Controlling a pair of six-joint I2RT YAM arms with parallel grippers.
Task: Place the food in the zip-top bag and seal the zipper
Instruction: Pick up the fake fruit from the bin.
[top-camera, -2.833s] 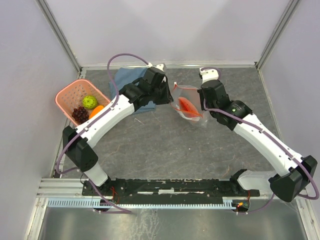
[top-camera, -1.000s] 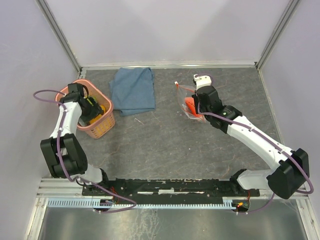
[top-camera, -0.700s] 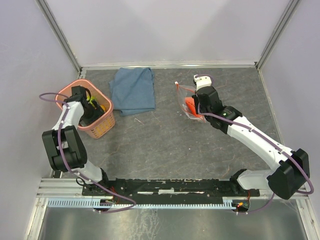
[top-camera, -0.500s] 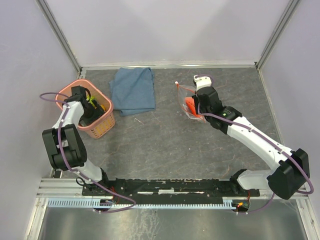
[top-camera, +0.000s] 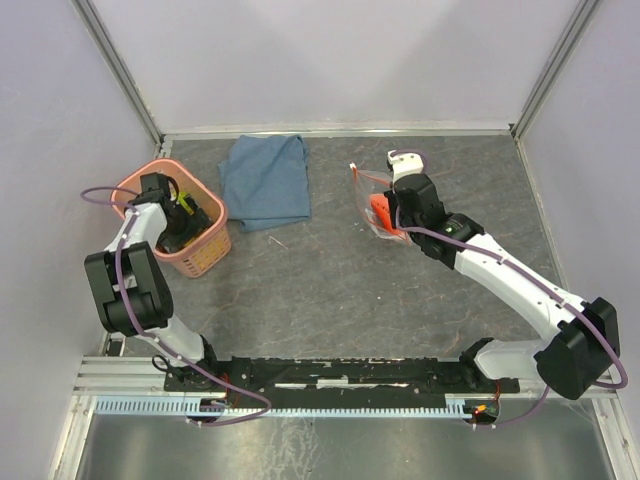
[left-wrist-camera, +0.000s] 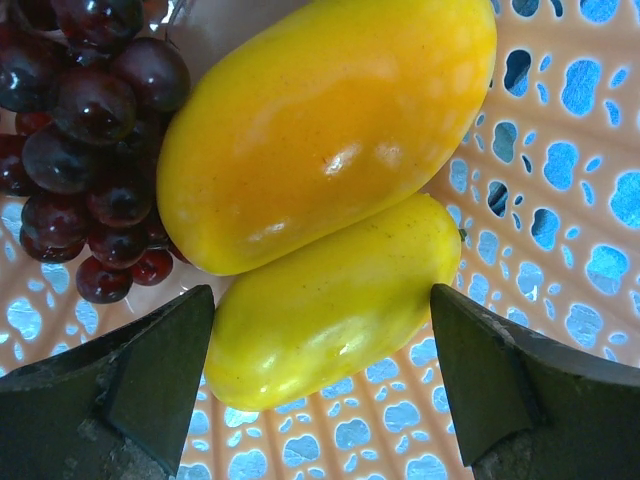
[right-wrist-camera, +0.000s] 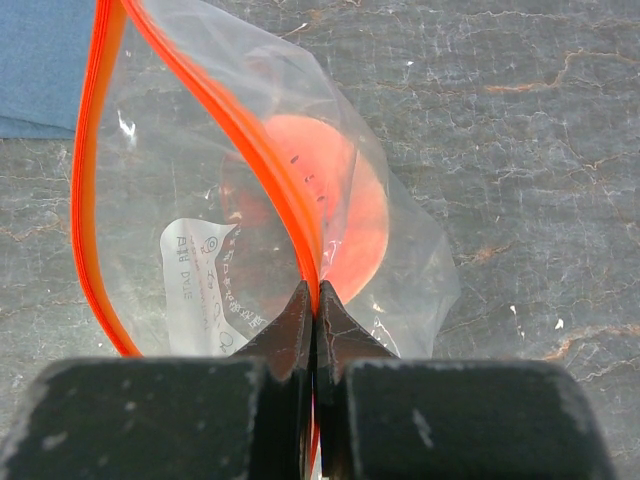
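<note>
Food lay split between two places on the table (top-camera: 330, 290). Most of it sat in the pink basket (top-camera: 205, 255), which stood by the table's left edge toward the far-left corner. In the left wrist view a dark purple grape bunch (left-wrist-camera: 85, 130) lay against the basket's left side, touching a large yellow-orange fruit (left-wrist-camera: 330, 120), and a smaller yellow piece (left-wrist-camera: 335, 300) lay just under that fruit and against it.

The left gripper (left-wrist-camera: 322, 310) reached down into the basket with its jaws spread wide, one finger on either side of the smaller yellow piece. Whether the fingers touched that piece could not be told, and nothing was clamped.

The zip-top bag (right-wrist-camera: 200, 200) rested on the table toward the far edge, a little right of the middle, well apart from the basket. Its mouth gaped, the two runs of the orange-red zipper (right-wrist-camera: 230, 130) bowed away from each other. An orange piece (right-wrist-camera: 345, 200) showed through the clear plastic inside the bag.

The right gripper (right-wrist-camera: 316, 300) was pinched tight on the zipper strip partway along the right side of the mouth, holding that lip up.

A blue cloth (top-camera: 266, 182) lay flat near the far edge, between the basket and the bag.
</note>
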